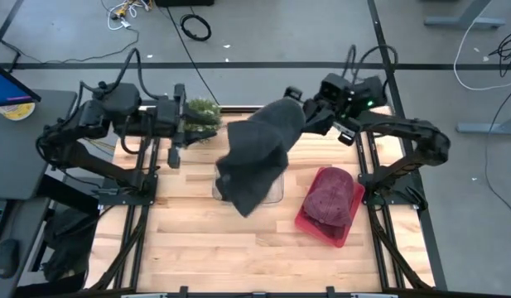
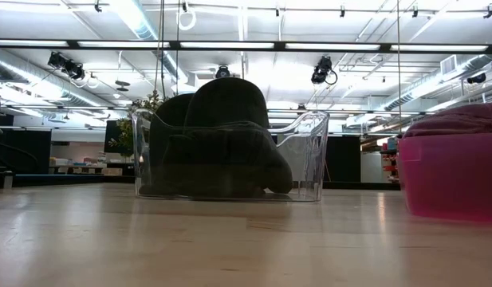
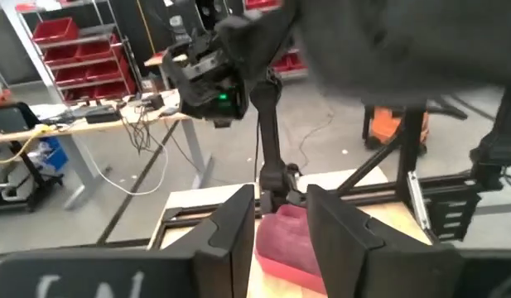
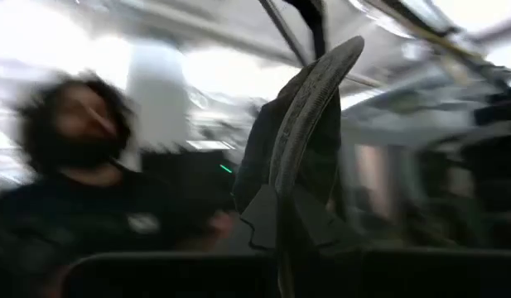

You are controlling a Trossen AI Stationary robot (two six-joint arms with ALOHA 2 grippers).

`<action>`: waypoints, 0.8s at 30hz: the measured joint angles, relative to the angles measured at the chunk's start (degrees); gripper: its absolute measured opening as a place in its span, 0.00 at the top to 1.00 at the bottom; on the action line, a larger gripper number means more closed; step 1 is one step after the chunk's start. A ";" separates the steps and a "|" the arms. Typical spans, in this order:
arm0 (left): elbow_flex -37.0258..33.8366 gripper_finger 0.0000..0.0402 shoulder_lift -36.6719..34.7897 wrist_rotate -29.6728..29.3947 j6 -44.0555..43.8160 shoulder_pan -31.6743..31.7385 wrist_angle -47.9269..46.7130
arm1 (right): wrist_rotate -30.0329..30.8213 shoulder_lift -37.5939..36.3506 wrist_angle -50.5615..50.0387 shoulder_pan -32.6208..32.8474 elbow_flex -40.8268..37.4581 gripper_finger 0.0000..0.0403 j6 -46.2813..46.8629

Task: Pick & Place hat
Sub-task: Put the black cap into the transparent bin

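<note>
A dark grey hat (image 1: 259, 153) hangs from my right gripper (image 1: 301, 112), which is shut on it above the table's far middle. The hat's lower part hangs well above a clear container (image 2: 309, 159) on the table, where other hats show as a dark mass (image 2: 222, 143). My left gripper (image 1: 193, 132) is at the far left, level and pointing toward the hat. It is open, and nothing lies between its fingers (image 3: 234, 236). It is apart from the hat. My right gripper pinches the hat's ribbed edge (image 4: 290, 178) between its two fingers; in the right wrist view that edge rises out from between them. The fingers come from the table's far right. The hat droops below them, and its lower end is above the clear container (image 1: 276, 192).
A pink bin (image 1: 309, 223) holding a maroon hat (image 1: 331, 197) stands right of the clear container. A green plant (image 1: 201, 112) is at the far edge by my left gripper. A blurred person (image 4: 81, 165) shows in the right wrist view. Bare wood lies along the near side.
</note>
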 joint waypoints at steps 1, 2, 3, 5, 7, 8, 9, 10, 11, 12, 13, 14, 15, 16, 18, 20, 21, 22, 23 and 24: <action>0.02 0.72 -0.56 0.02 -0.78 0.00 -0.57 | 0.11 -1.49 -5.69 -0.57 0.00 0.99 -5.19; 0.02 0.72 -0.99 0.00 -1.57 0.00 -1.79 | 0.71 -2.97 -11.51 -1.04 0.03 0.99 -10.78; 0.02 0.72 -1.52 0.04 -2.23 0.00 -2.33 | 1.87 -4.51 -17.91 -1.38 0.35 0.99 -16.46; 0.04 0.73 -1.99 0.14 -2.97 0.00 -2.31 | 4.86 -7.44 -30.72 -1.73 1.90 1.00 -27.95; 0.02 0.74 -2.70 0.14 -2.85 0.00 -2.58 | 8.97 -9.58 -43.18 -1.75 4.39 1.00 -38.86; 0.02 0.75 -2.89 0.14 -2.84 0.00 -2.48 | 10.70 -10.12 -49.05 -1.72 6.00 1.00 -43.94; 0.04 0.75 -3.01 0.10 -2.86 0.02 -2.32 | 12.30 -10.41 -54.61 -1.72 7.67 1.00 -48.42; 0.04 0.76 -3.22 -0.29 -2.84 0.12 -2.43 | 13.75 -10.51 -60.14 -1.69 9.42 1.00 -52.25; 0.04 0.76 -3.33 -0.72 -2.83 0.17 -2.58 | 15.18 -10.42 -65.16 -1.60 11.16 1.00 -55.62; 0.04 0.77 -3.33 -1.31 -2.81 0.16 -2.63 | 16.64 -10.20 -69.82 -1.30 13.02 1.00 -58.72; 0.04 0.77 -3.33 -1.81 -2.79 0.15 -2.75 | 18.17 -9.93 -73.96 -0.95 14.80 1.00 -61.85; 0.04 0.77 -3.33 -2.33 -2.71 0.15 -2.92 | 19.69 -9.60 -78.30 -0.60 16.56 1.00 -64.91; 0.04 0.78 -3.31 -2.73 -2.41 0.16 -3.00 | 21.62 -9.14 -82.68 -0.23 18.28 1.00 -67.72; 0.04 0.78 -3.31 -3.16 -1.79 0.16 -3.14 | 23.73 -8.60 -86.66 0.25 19.88 1.00 -70.35; 0.04 0.79 -3.29 -3.88 -0.97 0.17 -3.38 | 27.96 -7.06 -94.36 1.44 22.40 1.00 -75.26; 0.04 0.79 -3.24 -4.54 -0.85 0.15 -4.38 | 31.53 -5.45 -99.88 2.75 23.67 1.00 -78.75; 0.04 0.79 -3.22 -4.99 -0.82 0.15 -4.60 | 33.14 -4.77 -101.71 3.44 23.84 1.00 -79.81; 0.04 0.79 -3.21 -5.52 -0.81 0.15 -4.83 | 34.76 -4.28 -103.01 4.28 23.85 1.00 -80.68; 0.04 0.79 -3.20 -6.06 -0.81 0.15 -5.30 | 36.38 -3.75 -104.11 5.23 23.88 1.00 -81.62; 0.04 0.79 -3.22 -6.55 -0.79 0.17 -5.76 | 38.10 -3.19 -105.08 6.30 23.94 1.00 -82.40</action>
